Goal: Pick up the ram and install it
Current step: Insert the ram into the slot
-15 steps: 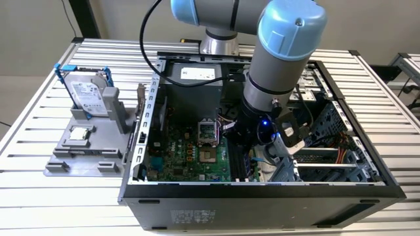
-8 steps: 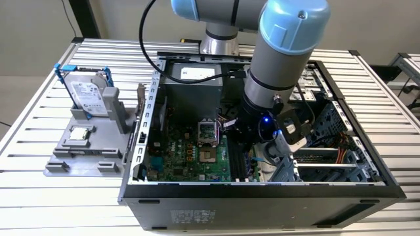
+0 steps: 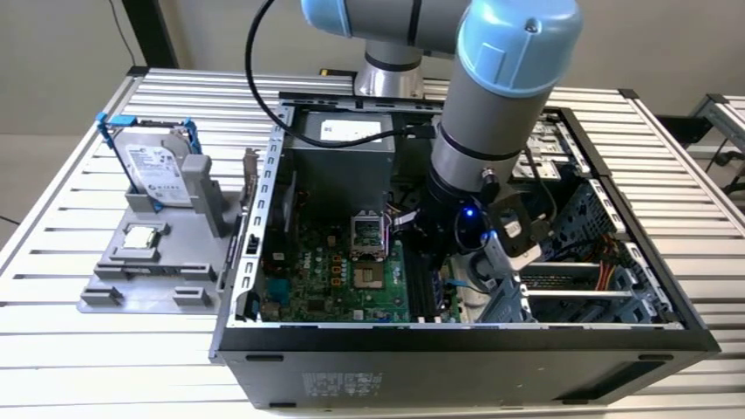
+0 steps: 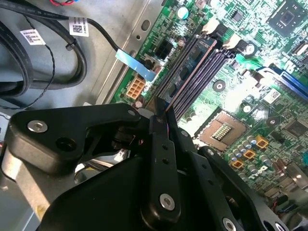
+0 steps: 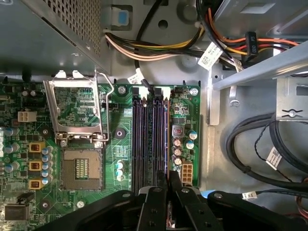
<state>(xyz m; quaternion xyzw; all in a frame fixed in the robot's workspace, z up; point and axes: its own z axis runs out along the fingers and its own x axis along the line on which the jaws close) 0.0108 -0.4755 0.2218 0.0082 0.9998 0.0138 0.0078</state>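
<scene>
One ram [image 4: 187, 72], a thin dark stick with a row of chips, stands on edge in the outermost of the memory slots [image 5: 149, 139] on the green motherboard [image 5: 72, 202], on the side nearest the board's edge and the small white connector; its long axis runs along the slot, from the white end latches down toward the gripper [image 4: 161, 118], and in the first wrist view it shows as a narrow edge [image 5: 166, 139] parallel to the other slots. Four parallel slots can be counted, the other three empty. The jaws are drawn close together, their tips at the middle of the stick; whether they still pinch it cannot be told. One open processor socket [image 5: 79, 166] with its metal frame [image 5: 77, 113] raised lies beside the slots. In the exterior view, one arm [image 3: 501, 96] reaches down into one open computer case [image 3: 466, 336] set on the slatted counter [image 3: 70, 218]. To the exterior view's left of the case, one grey holder [image 3: 152, 271] carries one hard drive [image 3: 152, 166] in a blue frame, standing upright, and one small square processor chip [image 3: 140, 236] lying flat. Bundled black cables [image 5: 260, 144] lie along the case floor beside the board.
</scene>
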